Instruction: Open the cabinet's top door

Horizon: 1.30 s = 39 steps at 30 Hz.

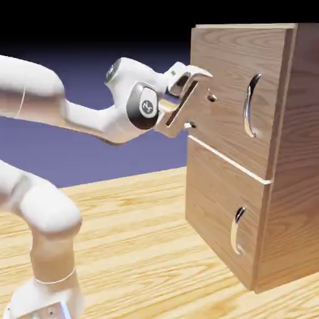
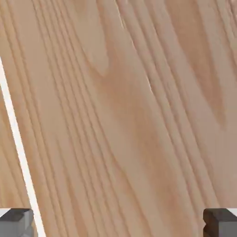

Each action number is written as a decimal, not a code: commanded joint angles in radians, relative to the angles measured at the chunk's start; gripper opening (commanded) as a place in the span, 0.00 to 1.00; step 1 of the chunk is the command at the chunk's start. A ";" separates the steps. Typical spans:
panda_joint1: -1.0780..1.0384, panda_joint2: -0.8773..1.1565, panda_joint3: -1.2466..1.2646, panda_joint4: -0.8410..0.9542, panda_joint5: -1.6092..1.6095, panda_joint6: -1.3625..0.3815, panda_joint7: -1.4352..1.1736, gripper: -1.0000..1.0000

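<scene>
The cabinet stands at the exterior view's right, light-brown wood grain with two stacked doors. The top door is the larger upper panel, and its long curved silver handle sits near its right side. My gripper is open, its fingertips right up against the top door's bare face, well left of the handle, with nothing between them. In the hand view the door's wood fills the picture. The two grey fingertips sit far apart in the bottom corners. The handle is out of that view.
The smaller lower door carries a shorter silver handle. A pale seam runs down the hand view's left side. The wooden table stretches in front of the cabinet, and the arm's base stands at lower left.
</scene>
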 commanded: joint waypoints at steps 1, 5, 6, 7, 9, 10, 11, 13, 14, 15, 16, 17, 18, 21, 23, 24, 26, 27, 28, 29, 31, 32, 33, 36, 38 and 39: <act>0.016 -0.013 -0.019 0.006 -0.044 -0.003 -0.033 0.50; 0.082 -0.064 -0.096 0.032 -0.218 -0.017 -0.166 0.50; 0.098 -0.077 -0.115 0.038 -0.261 -0.020 -0.199 0.50; 0.114 -0.090 -0.135 0.044 -0.304 -0.023 -0.232 0.50; 0.147 -0.116 -0.173 0.057 -0.391 -0.030 -0.299 0.50; 0.163 -0.129 -0.192 0.064 -0.435 -0.033 -0.332 0.50; 0.180 -0.142 -0.211 0.070 -0.478 -0.036 -0.365 0.50; 0.212 -0.167 -0.250 0.083 -0.565 -0.043 -0.432 0.50; 0.229 -0.180 -0.269 0.089 -0.609 -0.046 -0.465 0.50; 0.245 -0.193 -0.288 0.095 -0.652 -0.050 -0.498 0.50; 0.261 -0.206 -0.308 0.102 -0.696 -0.053 -0.531 0.50; 0.278 -0.219 -0.327 0.108 -0.739 -0.056 -0.565 0.50; 0.294 -0.232 -0.346 0.114 -0.783 -0.060 -0.598 0.50; 0.343 -0.270 -0.404 0.133 -0.913 -0.070 -0.697 0.50; 0.376 -0.296 -0.442 0.146 -1.000 -0.076 -0.764 0.50; 0.392 -0.309 -0.461 0.153 -1.044 -0.080 -0.797 0.50; 0.425 -0.335 -0.500 0.165 -1.131 -0.086 -0.863 0.50; 0.441 -0.347 -0.519 0.172 -1.174 -0.089 -0.897 0.50; 0.457 -0.360 -0.538 0.178 -1.218 -0.093 -0.930 0.50; 0.474 -0.373 -0.557 0.184 -1.261 -0.096 -0.963 0.50; 0.498 -0.393 -0.586 0.194 -1.327 -0.101 -1.013 0.50; 0.498 -0.393 -0.586 0.194 -1.327 -0.101 -1.013 0.50; 0.535 -0.386 -0.601 0.218 -1.342 -0.113 -1.008 0.50; 0.643 -0.368 -0.644 0.288 -1.386 -0.147 -0.992 0.50; 0.678 -0.362 -0.658 0.311 -1.400 -0.158 -0.987 0.00; 0.678 -0.362 -0.658 0.311 -1.400 -0.158 -0.987 0.00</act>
